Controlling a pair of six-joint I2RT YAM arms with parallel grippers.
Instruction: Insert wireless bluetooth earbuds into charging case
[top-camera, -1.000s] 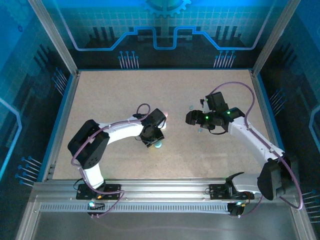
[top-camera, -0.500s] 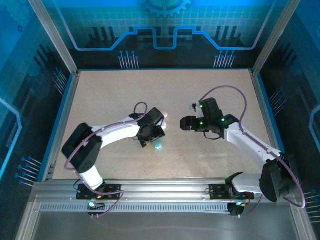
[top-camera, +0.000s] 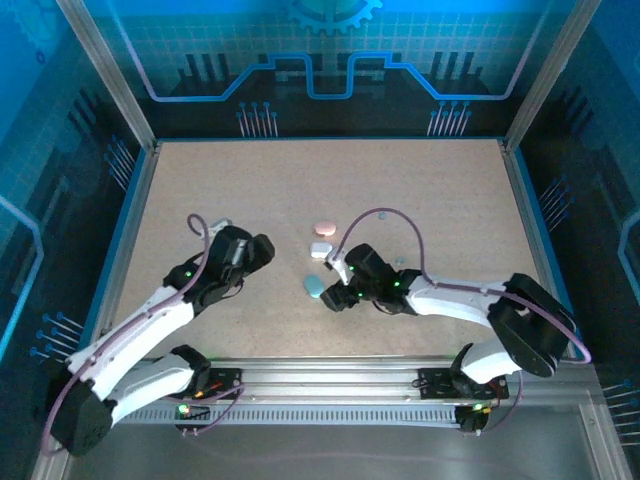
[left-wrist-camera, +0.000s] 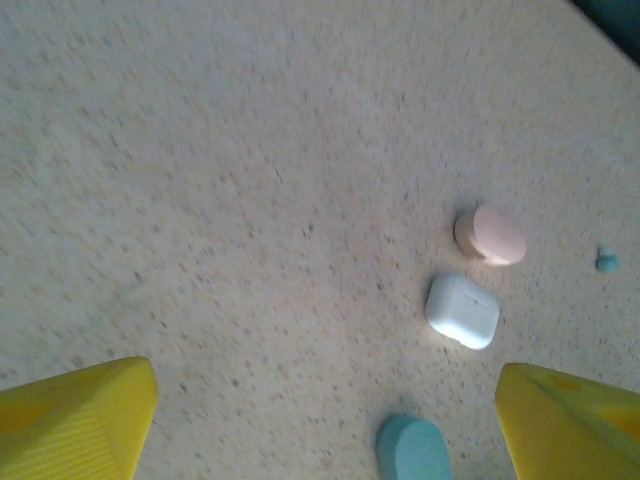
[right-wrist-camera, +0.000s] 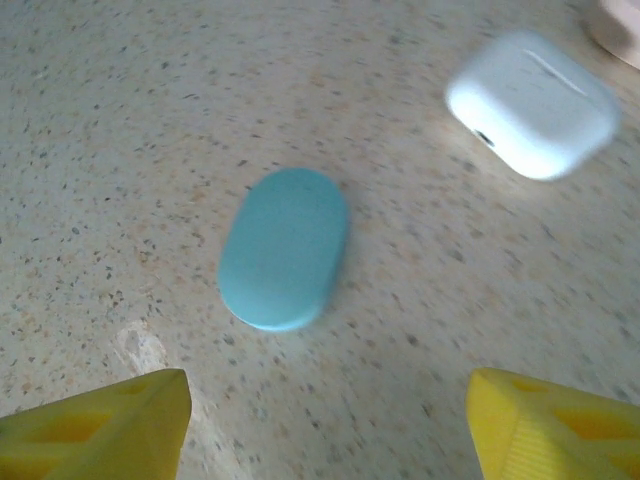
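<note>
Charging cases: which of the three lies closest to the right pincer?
The blue case, lying just ahead of the open right pincer; the white case and the pink case sit farther out.

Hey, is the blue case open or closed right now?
Closed. The blue case lies flat as one smooth oval, with no lid raised and no cavity showing.

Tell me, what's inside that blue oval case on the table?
Nothing inside can be seen. The blue case lies shut on the table, showing just its smooth top. Whatever it holds is hidden by the closed lid.
</note>
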